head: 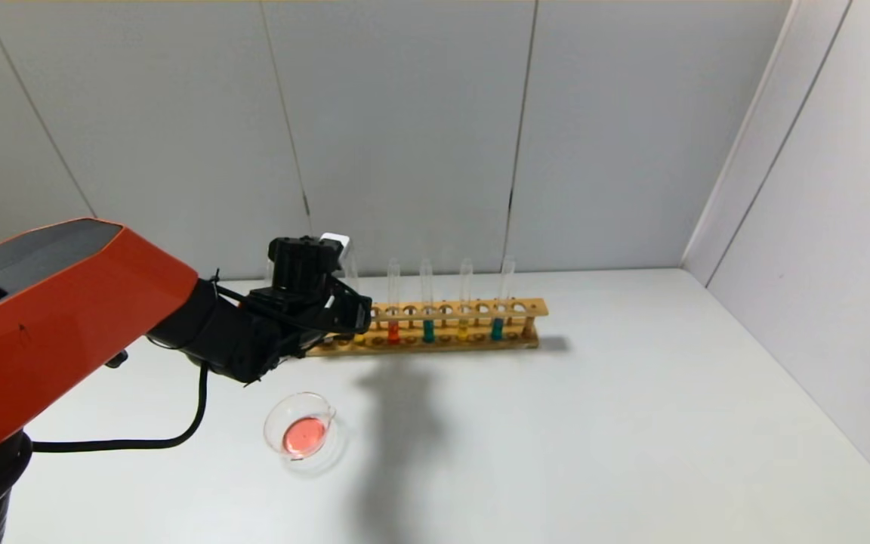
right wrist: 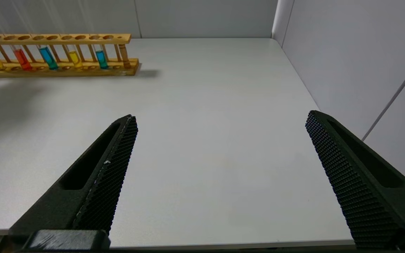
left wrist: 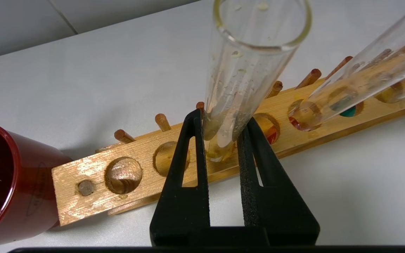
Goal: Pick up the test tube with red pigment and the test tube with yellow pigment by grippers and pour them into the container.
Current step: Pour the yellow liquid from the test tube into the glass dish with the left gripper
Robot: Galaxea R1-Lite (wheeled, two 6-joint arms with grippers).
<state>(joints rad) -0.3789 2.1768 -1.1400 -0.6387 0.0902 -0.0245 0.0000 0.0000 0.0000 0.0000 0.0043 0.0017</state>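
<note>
My left gripper is shut on the test tube with yellow pigment, low on the glass, just above the wooden rack. The tube still stands in its hole near the rack's left end. The test tube with red pigment stands next to it in the rack and leans across the left wrist view as the red tube. The container, a clear glass dish with red liquid in it, sits on the table in front of the left gripper. My right gripper hangs open over bare table.
The rack also holds two teal tubes and a second yellow tube. A dark red cup stands against the rack's left end. Wall panels close the back and right of the white table.
</note>
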